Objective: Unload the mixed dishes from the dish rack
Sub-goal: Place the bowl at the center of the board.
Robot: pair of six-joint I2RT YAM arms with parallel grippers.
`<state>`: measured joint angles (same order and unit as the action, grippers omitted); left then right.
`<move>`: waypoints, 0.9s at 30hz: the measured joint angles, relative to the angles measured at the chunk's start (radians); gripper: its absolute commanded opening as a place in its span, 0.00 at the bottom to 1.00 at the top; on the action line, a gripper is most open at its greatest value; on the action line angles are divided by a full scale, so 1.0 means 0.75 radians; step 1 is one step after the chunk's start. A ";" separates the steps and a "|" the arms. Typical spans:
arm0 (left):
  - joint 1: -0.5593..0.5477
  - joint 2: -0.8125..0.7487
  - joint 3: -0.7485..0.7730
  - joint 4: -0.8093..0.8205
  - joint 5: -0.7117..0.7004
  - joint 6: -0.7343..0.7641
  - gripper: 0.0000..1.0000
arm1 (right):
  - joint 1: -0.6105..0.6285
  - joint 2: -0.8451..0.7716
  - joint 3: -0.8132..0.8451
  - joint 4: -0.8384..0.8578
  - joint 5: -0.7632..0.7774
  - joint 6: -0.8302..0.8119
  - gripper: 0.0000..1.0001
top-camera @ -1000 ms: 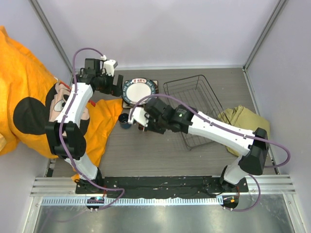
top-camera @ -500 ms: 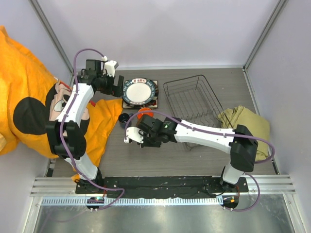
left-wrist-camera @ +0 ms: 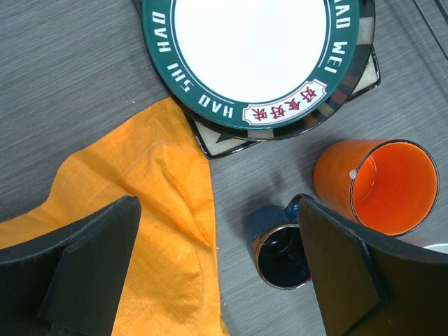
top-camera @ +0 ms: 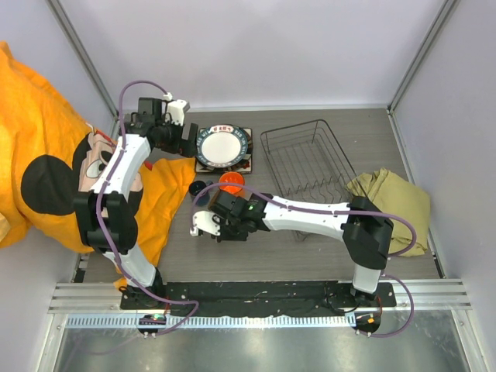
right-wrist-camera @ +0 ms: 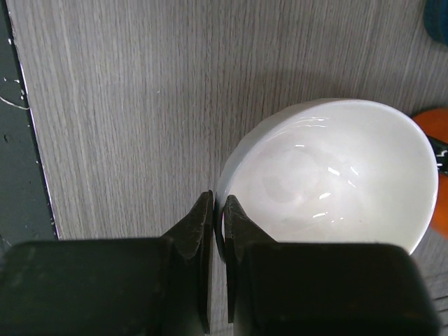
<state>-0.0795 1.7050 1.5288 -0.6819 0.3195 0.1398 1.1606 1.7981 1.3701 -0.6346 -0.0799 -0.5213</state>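
My right gripper (right-wrist-camera: 219,206) is shut on the rim of the plain white bowl (right-wrist-camera: 329,175), low over the wooden table. In the top view that gripper (top-camera: 223,222) is left of the dish rack (top-camera: 306,167), and the arm hides the bowl. The orange mug (top-camera: 230,182) and small dark-blue cup (top-camera: 198,188) stand upright just behind it. The round dark-rimmed plate (top-camera: 222,147) lies on the square cream plate (top-camera: 247,164). My left gripper (left-wrist-camera: 220,259) hangs open left of the plates, near the cloth's edge, holding nothing.
A large orange cloth (top-camera: 46,155) covers the table's left side and reaches towards the cups. An olive cloth (top-camera: 391,198) lies right of the rack. Only bare wires show in the rack. Walls close the table in at the back and sides.
My right arm has carried the bowl left and towards the near edge, away from the rack, uncovering the orange mug. The left arm has barely moved.
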 measured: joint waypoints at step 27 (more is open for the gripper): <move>0.002 0.022 -0.026 0.027 0.054 -0.002 1.00 | 0.077 0.110 -0.009 0.136 0.014 -0.009 0.01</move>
<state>-0.0780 1.7218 1.5093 -0.6613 0.3603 0.1383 1.2182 1.8805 1.3636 -0.5323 -0.0696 -0.5278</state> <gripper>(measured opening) 0.996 0.107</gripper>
